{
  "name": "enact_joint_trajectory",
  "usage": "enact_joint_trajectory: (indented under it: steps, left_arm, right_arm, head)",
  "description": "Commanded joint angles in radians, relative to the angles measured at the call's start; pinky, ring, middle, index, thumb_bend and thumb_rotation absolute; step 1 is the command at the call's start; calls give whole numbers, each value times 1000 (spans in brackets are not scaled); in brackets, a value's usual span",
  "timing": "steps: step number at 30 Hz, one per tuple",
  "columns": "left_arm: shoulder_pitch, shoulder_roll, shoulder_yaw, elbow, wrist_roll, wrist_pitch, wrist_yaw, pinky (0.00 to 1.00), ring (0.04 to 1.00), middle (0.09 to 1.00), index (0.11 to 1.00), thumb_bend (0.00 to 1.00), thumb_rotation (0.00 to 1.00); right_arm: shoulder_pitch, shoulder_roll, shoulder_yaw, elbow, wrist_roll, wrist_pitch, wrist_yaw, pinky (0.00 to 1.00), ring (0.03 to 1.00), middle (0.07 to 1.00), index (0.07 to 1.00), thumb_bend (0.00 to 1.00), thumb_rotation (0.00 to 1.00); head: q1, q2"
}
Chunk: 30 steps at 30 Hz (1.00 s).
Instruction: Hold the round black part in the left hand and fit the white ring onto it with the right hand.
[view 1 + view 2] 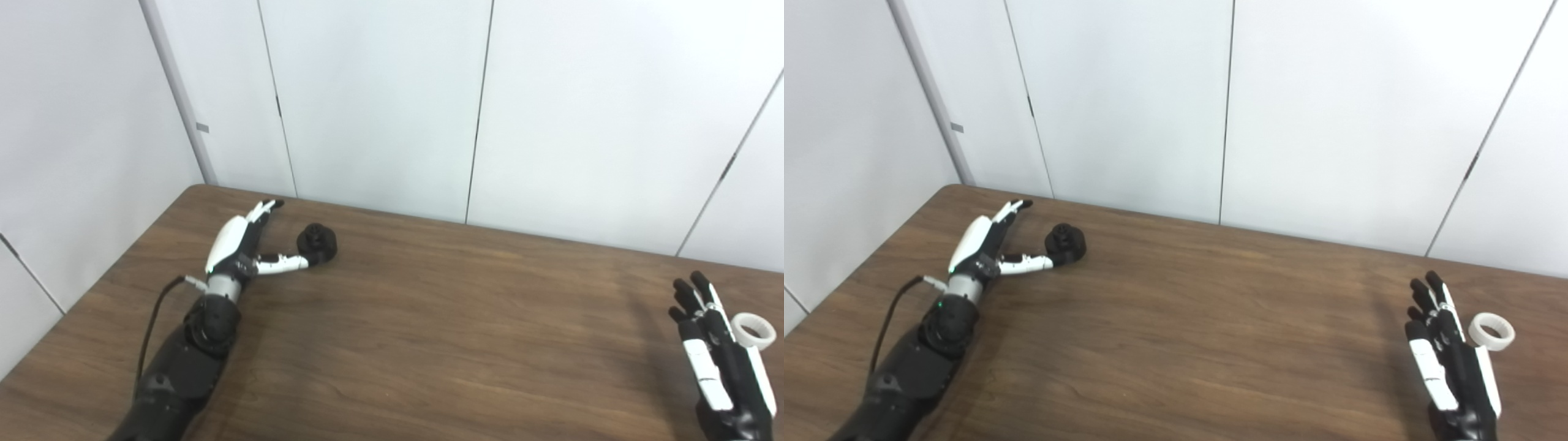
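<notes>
Black part (317,242) at left hand (236,248) thumb | white ring (1491,331) beside right hand (1448,355) | fingers apart

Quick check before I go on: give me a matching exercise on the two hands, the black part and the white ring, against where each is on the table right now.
Things:
1. left hand
2. right hand
3. round black part
4. white ring

Places:
A. lying at the table's right edge, beside the open right hand
B. far left, open, thumb tip at the black part
C. near right, fingers spread, holding nothing
D. lying on the table, far left, just right of the left hand

Pairs: 1-B, 2-C, 3-D, 4-A
</notes>
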Motion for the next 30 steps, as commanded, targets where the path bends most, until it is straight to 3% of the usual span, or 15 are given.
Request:
enact_joint_trajectory:
  steps: [1, 7, 14, 22, 30]
  left_arm:
    - [-53, 49, -9, -6, 19, -17, -7, 996, 987, 994, 920, 1000, 385]
    - [-74, 91, -60, 20, 53, -46, -31, 1000, 996, 981, 900, 1000, 418]
    - [-76, 106, -79, 2, 64, -23, -70, 1000, 992, 974, 881, 1000, 402]
    - [-74, 125, -105, 0, 90, -10, -114, 1000, 987, 968, 878, 1000, 353]
    - [-92, 142, -131, 34, 118, -36, -133, 1000, 985, 959, 864, 1000, 334]
  right_arm:
    - [74, 17, 1, 31, -5, -1, -10, 943, 967, 939, 965, 453, 754]
    - [83, 22, 5, 5, -38, 12, -27, 920, 956, 931, 960, 430, 754]
    - [87, 26, 4, -18, -27, 31, -24, 952, 966, 940, 968, 417, 740]
    - [93, 27, 6, -31, -42, 41, -32, 920, 955, 937, 965, 438, 754]
    - [98, 29, 6, -39, -32, 33, -28, 907, 951, 934, 961, 419, 732]
  head:
    - [-2, 2]
    - [-7, 7]
    - [-6, 22]
    - [-12, 23]
    - [-4, 11]
